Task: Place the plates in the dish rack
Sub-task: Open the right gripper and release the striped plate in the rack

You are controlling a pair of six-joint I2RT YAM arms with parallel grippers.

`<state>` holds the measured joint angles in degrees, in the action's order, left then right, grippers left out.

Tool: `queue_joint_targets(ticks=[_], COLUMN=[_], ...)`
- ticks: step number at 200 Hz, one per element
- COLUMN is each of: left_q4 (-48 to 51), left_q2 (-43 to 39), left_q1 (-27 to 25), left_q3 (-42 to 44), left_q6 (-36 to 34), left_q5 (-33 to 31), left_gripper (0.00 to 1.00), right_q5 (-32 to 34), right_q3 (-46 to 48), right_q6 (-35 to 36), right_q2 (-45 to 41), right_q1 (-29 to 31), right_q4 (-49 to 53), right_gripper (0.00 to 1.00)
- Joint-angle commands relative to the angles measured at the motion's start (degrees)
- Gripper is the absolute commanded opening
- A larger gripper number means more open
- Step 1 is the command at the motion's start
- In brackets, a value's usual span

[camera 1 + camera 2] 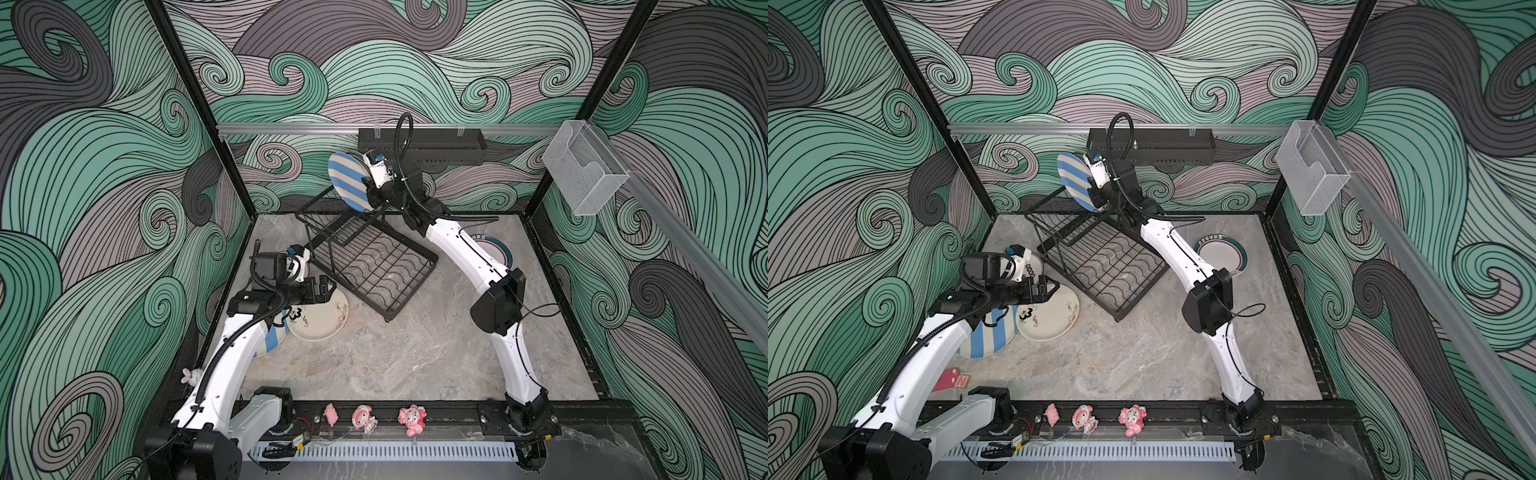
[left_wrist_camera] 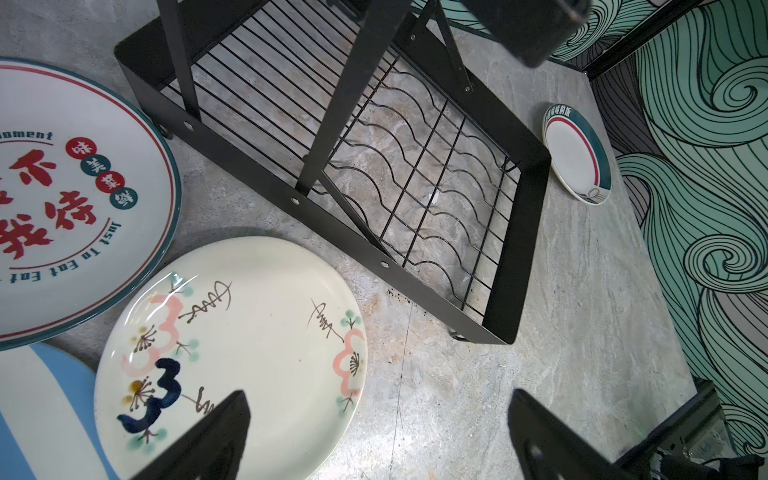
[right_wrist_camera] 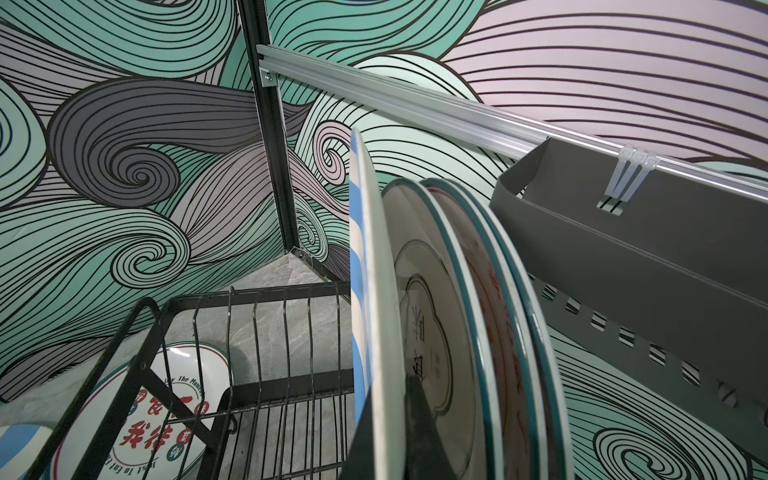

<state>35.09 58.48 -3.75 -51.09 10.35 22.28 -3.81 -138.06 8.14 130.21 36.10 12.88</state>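
Observation:
My right gripper (image 1: 372,193) (image 3: 386,440) is shut on a blue-white striped plate (image 1: 349,183) (image 1: 1075,180) (image 3: 365,291), held on edge above the raised upper basket of the black wire dish rack (image 1: 374,266) (image 2: 515,249) (image 3: 249,390). Right beside it, three teal-rimmed plates (image 3: 436,291) stand upright. My left gripper (image 1: 326,289) (image 2: 378,436) hangs open over the rim of a cream flowered plate (image 1: 320,316) (image 2: 232,353) lying flat. On the table also lie a second striped plate (image 1: 988,340), a red-character plate (image 2: 62,199) and a small teal-rimmed plate (image 1: 496,249) (image 2: 577,153).
A black perforated trough (image 1: 436,143) hangs on the back rail just behind the right gripper. A white mesh basket (image 1: 582,174) is fixed to the right rail. Small pink figurines (image 1: 365,417) line the front edge, and a red tag (image 1: 951,380) lies by the left arm.

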Motion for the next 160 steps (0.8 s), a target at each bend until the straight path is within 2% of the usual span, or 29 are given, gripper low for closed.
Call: queue_joint_targets(ticks=[1,48,74,96,160], left_q4=[-0.3,-0.3,-0.3,-0.2,-0.3], left_q2=[0.3,0.4,0.3,0.1,-0.2], left_q1=[0.5,0.5,0.5,0.5,0.5], left_q3=[-0.1,-0.2,-0.2,-0.1,-0.6], left_q6=[0.2,0.2,0.1,0.1,-0.1], left_q5=[0.2,0.3,0.3,0.3,0.6], left_gripper=[0.99,0.99,0.98,0.99,0.99], right_q5=[0.2,-0.2,0.0,0.1,0.3], right_q3=[-1.6,-1.6,-1.6,-1.9,-3.6], right_q6=[0.1,0.3,0.6,0.6,1.0], right_q2=[0.4,0.7,0.8,0.7,-1.5], right_q1=[-0.1,-0.1,-0.1,-0.1,-0.1], right_q4=[-2.4,-2.2,-1.9,-1.5,2.9], right_gripper=[0.0,0.0,0.11,0.16,0.43])
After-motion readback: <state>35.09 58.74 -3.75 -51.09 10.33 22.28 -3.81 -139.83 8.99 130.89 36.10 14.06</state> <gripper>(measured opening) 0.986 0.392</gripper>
